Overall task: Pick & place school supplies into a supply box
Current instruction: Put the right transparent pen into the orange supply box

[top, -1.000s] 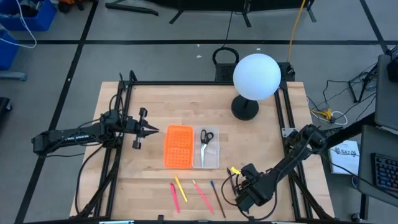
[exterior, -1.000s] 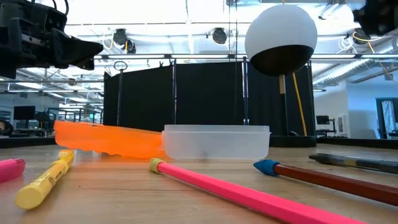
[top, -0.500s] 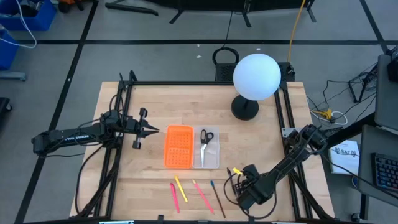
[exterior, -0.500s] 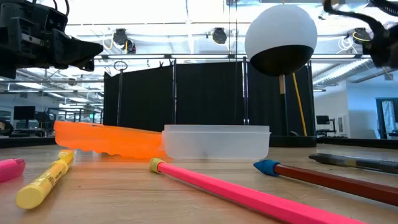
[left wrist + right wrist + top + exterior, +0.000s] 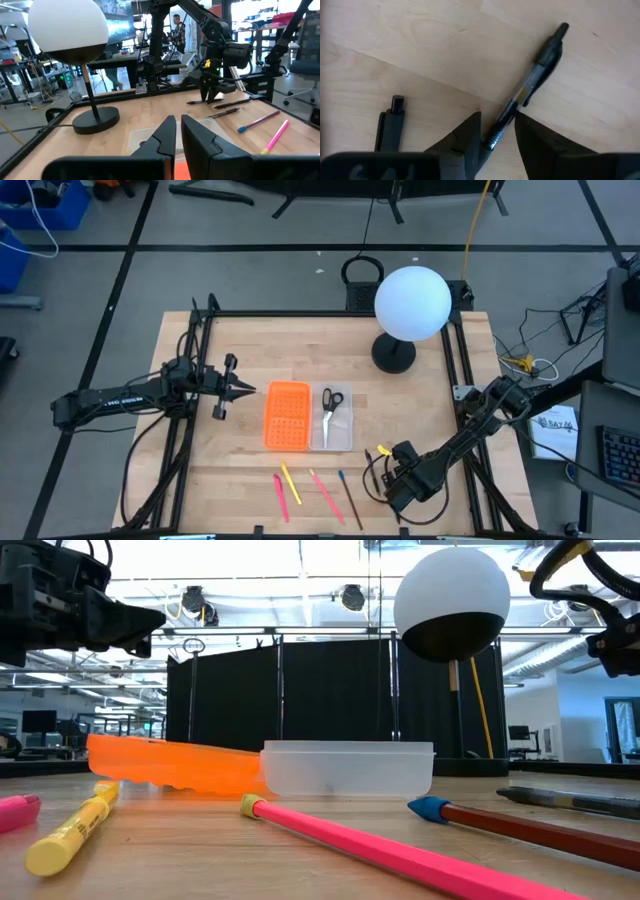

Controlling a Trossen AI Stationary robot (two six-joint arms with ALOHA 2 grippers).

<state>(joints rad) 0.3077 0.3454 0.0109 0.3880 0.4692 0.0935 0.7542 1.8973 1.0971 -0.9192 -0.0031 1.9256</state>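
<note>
The left gripper [image 5: 243, 390] hung over the left side of the wooden desk [image 5: 240, 340], a little way from the supply box [image 5: 306, 417]. Its fingers [image 5: 165, 137] were almost pressed together and held nothing.

The supply box lay open in the middle of the desk, with the orange half on the left and the clear half on the right. The scissors [image 5: 330, 405] lay in the clear half.

In front of the box, along the near edge, lay a pink pen [image 5: 280, 493], a yellow pencil [image 5: 290, 483], a pink pencil [image 5: 324, 491] and a blue-tipped brown pencil [image 5: 353, 505].

The right gripper [image 5: 397, 483] was low over the desk near the right front corner. Its fingers [image 5: 470, 137] were spread on either side of a clear black pen [image 5: 527, 87], which lay flat on the wood. Another black pen [image 5: 390, 125] lay beside it.

The white globe lamp [image 5: 411, 304] stood at the back right.
</note>
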